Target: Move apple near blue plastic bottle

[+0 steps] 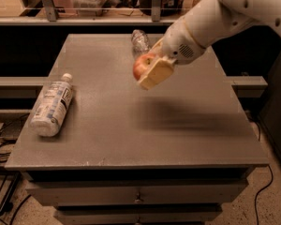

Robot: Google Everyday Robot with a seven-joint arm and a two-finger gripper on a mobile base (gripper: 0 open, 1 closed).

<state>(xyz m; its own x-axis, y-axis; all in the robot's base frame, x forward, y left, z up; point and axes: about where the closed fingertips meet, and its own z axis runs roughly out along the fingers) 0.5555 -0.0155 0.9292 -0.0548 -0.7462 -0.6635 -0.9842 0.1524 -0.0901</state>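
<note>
Hand (148,70) over table (131,130) middle grips apple (140,66) (half hidden).

apple (139,65) half hidden by gripping pincer (146,72) above table (107,125), arm (201,22) cut off top right

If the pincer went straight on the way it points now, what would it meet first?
Probably the table top, near its middle. The pincer, above it and shut on the apple, points slantwise downward; the labelled bottle seems off that line, though depth is unclear.
</note>
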